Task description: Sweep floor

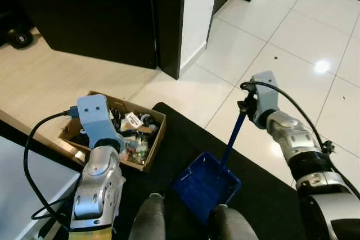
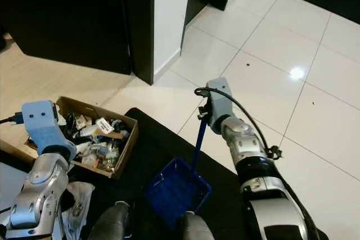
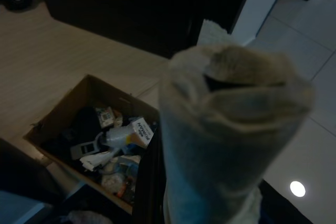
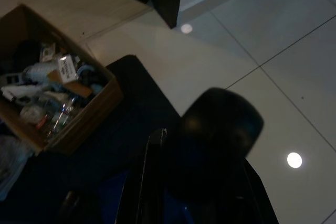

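Note:
A blue dustpan (image 1: 205,186) rests on a black mat (image 1: 180,133) just ahead of me, its long blue handle (image 1: 232,139) rising up and to the right. My right gripper (image 1: 244,107) is shut on the top of that handle. In the right wrist view the handle's dark end (image 4: 220,135) sits close to the lens. My left arm (image 1: 93,117) is raised beside a cardboard box (image 1: 159,139); its fingers are hidden. A grey-beige padded roll (image 3: 231,124) blocks most of the left wrist view.
The open box holds bottles, wrappers and other rubbish (image 1: 132,127). White tiles (image 1: 292,43) with a few dark specks (image 1: 275,57) stretch to the right. Dark cabinets (image 1: 95,9) and a white wall corner (image 1: 197,15) stand ahead. A crumpled white bag (image 2: 79,200) lies at lower left.

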`<state>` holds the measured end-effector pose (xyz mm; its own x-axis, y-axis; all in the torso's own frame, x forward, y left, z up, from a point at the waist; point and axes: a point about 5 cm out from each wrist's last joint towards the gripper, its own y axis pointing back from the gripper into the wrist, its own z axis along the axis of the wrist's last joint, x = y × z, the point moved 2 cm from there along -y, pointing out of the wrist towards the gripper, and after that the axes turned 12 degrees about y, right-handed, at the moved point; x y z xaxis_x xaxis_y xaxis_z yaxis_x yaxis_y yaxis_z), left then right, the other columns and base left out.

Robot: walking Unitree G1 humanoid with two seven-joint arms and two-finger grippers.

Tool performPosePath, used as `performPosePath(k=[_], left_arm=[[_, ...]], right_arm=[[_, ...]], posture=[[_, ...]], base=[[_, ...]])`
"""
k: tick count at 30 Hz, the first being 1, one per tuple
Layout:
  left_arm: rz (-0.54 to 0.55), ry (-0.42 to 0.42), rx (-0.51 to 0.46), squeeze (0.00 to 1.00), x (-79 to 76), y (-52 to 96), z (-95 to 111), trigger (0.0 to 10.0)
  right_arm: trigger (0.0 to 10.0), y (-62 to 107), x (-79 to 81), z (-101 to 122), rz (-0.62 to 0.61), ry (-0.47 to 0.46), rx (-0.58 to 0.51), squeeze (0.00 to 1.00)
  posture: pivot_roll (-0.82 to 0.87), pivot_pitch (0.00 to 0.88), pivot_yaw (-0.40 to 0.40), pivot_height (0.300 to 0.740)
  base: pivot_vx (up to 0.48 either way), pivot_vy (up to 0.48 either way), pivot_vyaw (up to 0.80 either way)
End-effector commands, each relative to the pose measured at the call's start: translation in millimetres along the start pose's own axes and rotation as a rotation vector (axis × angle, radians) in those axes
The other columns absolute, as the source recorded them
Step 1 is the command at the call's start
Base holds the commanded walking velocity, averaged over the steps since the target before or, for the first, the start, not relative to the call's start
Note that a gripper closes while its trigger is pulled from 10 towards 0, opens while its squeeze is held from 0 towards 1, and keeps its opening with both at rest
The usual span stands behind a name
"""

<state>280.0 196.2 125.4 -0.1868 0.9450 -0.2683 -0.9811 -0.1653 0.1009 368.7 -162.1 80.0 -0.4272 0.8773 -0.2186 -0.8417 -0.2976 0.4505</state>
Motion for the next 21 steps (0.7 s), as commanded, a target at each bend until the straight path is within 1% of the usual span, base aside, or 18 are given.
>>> performPosePath(k=[1,3,5,7,8,9,11,12,15,17,18,21], left_arm=[[0.005,-0.015,-0.002,0.0,-1.5,-0.7,-1,10.0],[0.006,-0.013,-0.006,0.0,-1.4,-1.5,0,10.0],[0.008,-0.012,-0.008,0.0,-0.9,-1.7,0,10.0],[0.013,-0.011,-0.008,0.0,0.0,-1.4,-1,10.0],[0.014,-0.011,-0.009,0.0,0.3,-1.1,-1,10.0],[0.014,-0.011,-0.009,0.0,0.3,-1.1,-1,10.0],[0.016,-0.009,-0.009,0.0,0.6,-0.9,-1,10.0],[0.017,-0.009,-0.009,0.0,0.6,-0.9,-1,10.0],[0.017,-0.009,-0.011,0.0,0.8,-1.3,0,10.0],[0.016,-0.009,-0.011,0.0,0.7,-1.6,0,10.0],[0.013,-0.009,-0.013,0.0,0.0,-2.7,1,10.0],[0.01,-0.01,-0.014,0.0,-0.6,-3.3,1,10.0]], right_arm=[[10.0,2.9,27.8,-51,0.118,-0.076,0.217,0.0],[10.0,3.5,32.5,-47,0.139,-0.071,0.212,0.0],[10.0,3.7,34.7,-40,0.137,-0.06,0.179,0.0],[10.0,0.5,30.4,-17,0.071,-0.089,0.068,0.0],[10.0,0.0,27.1,1,0.03,-0.102,-0.002,0.0],[10.0,0.0,27.1,1,0.03,-0.102,-0.002,0.0],[10.0,0.2,22.8,23,-0.029,-0.134,-0.089,0.0],[10.0,0.5,21.4,30,-0.049,-0.152,-0.113,0.0],[10.0,-0.1,21.8,37,-0.1,-0.17,-0.146,0.0],[10.0,-0.1,23.8,37,-0.108,-0.185,-0.144,0.0],[10.0,-0.3,28.7,35,-0.122,-0.2,-0.14,0.0],[10.0,0.4,30.6,33,-0.148,-0.201,-0.139,0.0]], posture=[[0.1,0.221,-0.055,0.74],[0.1,0.219,-0.058,0.74],[0.1,0.219,-0.058,0.74],[0.1,0.219,-0.062,0.74],[0.1,0.217,-0.063,0.74],[0.1,0.217,-0.063,0.74],[0.1,0.214,-0.061,0.74],[0.1,0.214,-0.061,0.74],[0.1,0.213,-0.056,0.74],[0.1,0.212,-0.056,0.74],[0.1,0.211,-0.049,0.74],[0.1,0.211,-0.049,0.74]], base=[[0.0,0.0,0.0],[0.0,0.0,0.0],[0.0,0.0,0.0],[0.0,0.0,0.0],[0.0,0.0,0.0],[0.0,0.0,0.0],[0.0,0.0,0.0],[0.0,0.0,0.0],[0.0,0.0,0.0],[0.0,0.0,0.0],[0.0,0.0,0.0],[0.0,0.0,0.0]])
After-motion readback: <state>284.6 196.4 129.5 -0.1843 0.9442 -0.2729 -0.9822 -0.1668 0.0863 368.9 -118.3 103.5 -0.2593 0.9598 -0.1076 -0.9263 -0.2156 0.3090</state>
